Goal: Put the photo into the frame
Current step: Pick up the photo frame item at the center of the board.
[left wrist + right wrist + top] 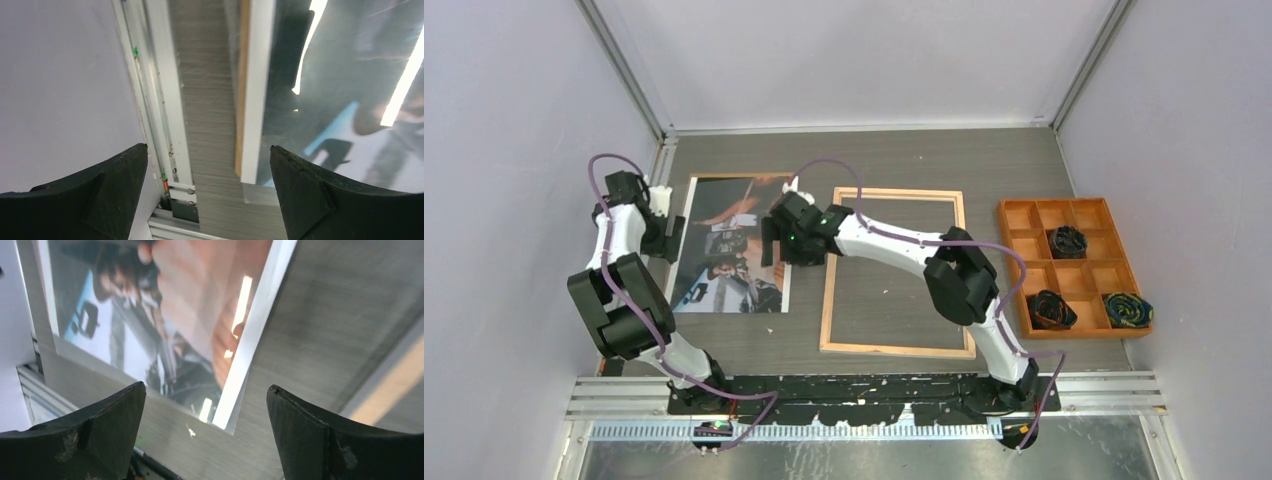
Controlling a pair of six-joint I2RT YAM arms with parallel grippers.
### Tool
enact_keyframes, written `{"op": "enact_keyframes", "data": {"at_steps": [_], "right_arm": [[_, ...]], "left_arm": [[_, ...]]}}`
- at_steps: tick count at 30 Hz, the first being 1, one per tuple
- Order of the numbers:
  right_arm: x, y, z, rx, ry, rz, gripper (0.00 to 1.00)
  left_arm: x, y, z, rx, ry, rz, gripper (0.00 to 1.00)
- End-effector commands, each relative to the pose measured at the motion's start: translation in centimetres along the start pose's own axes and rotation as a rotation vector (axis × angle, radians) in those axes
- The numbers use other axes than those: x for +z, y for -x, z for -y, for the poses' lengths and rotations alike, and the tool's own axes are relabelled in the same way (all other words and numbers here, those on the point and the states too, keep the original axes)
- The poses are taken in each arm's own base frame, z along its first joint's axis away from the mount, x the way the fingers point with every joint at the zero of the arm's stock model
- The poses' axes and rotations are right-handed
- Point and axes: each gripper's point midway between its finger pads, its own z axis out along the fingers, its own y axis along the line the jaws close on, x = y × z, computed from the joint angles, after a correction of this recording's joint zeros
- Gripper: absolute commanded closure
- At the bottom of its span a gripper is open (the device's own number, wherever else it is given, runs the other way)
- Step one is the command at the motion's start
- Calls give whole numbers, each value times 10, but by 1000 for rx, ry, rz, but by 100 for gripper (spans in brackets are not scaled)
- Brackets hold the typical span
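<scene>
The photo (pixel 727 262) lies face up just left of the frame (pixel 892 194). My left claw (pixel 671 238) hovers spread wide at the photo's left edge, my right claw (pixel 770 243) spread wide at its right edge, both gripping nothing.

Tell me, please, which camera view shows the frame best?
The top external view: the whole frame lies as a wooden rectangle, only its left and right sides crossed by the right arm. The right wrist view catches just a blurred strip, probably one rail, at its right edge; the left wrist view shows none.
</scene>
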Motion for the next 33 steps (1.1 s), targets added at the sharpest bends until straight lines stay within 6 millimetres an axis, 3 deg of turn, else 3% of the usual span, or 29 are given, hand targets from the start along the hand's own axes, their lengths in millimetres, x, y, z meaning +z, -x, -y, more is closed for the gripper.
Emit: {"op": "enact_keyframes", "data": {"at_steps": [1, 16, 27, 33], "right_arm": [[0, -24, -29, 107, 120, -80, 7], [6, -91, -11, 177, 53, -255, 19], [26, -108, -14, 263, 102, -299, 19], [20, -98, -27, 301, 179, -263, 23]], "left_arm": [[10, -6, -31, 13, 81, 22, 8], [63, -53, -3, 108, 18, -70, 17], [71, -69, 12, 148, -38, -102, 18], [73, -74, 19, 171, -64, -110, 18]]}}
